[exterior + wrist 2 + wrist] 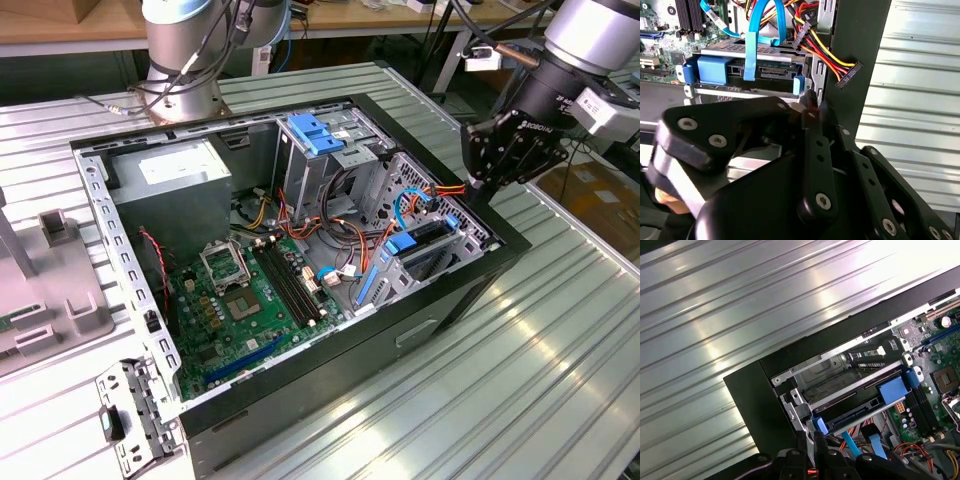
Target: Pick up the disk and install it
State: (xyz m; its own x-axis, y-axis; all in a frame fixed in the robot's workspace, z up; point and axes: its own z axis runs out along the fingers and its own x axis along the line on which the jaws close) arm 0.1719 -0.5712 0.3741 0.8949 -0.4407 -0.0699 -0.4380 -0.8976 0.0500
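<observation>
The disk (762,71) sits inside the lower drive bay of the open computer case (470,285), with blue side rails at both ends and its connector edge facing out. In the exterior view the disk (432,243) lies in the bay at the case's right corner, behind a blue latch. My gripper (478,183) hovers just above that corner, over the case's black rim. In both wrist views its fingers (811,112) are pressed together with nothing between them, a short way from the disk (852,416).
A blue flat cable (752,45) and a loose red-yellow power plug (847,75) hang by the bay. The case also holds a motherboard (240,300), a grey power supply box (170,180) and an upright cage with a blue latch (320,135). The ribbed metal table (540,380) lies around it.
</observation>
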